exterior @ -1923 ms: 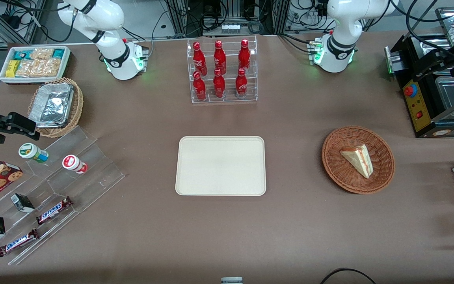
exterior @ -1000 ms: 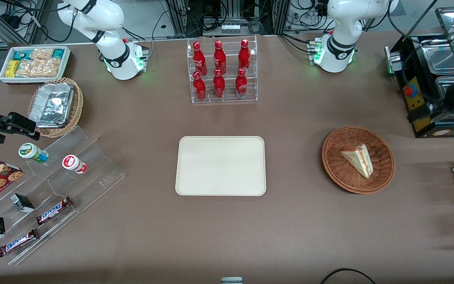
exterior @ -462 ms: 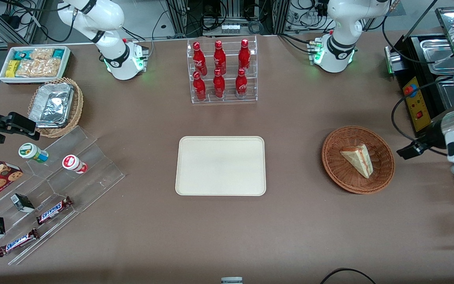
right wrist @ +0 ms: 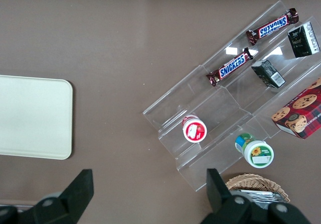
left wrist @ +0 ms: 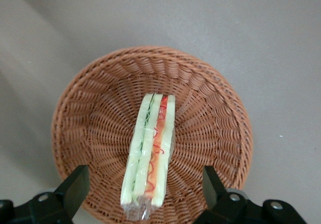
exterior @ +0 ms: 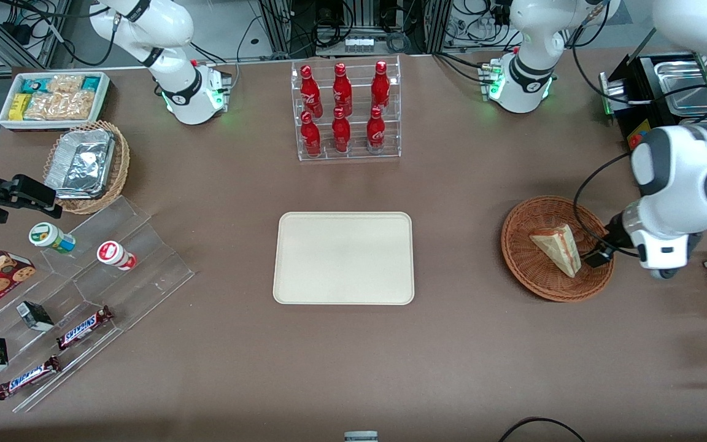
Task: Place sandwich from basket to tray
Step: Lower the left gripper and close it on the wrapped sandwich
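The hand (left wrist: 143, 194) hovered with fingers (left wrist: 74, 188) spread wide over the sandwich (exterior: 557, 248), which lay in the wicker basket (exterior: 534, 276) on the tabletop (exterior: 464, 344), well apart from the cream tray (exterior: 343, 258).

Even, bright overhead light falls on the desk (exterior: 452, 344); shadows are soft. The pincer (left wrist: 145, 196), spread wide above the basket (left wrist: 220, 128), looks dark and slightly blurred, while the weave under it is sharp.
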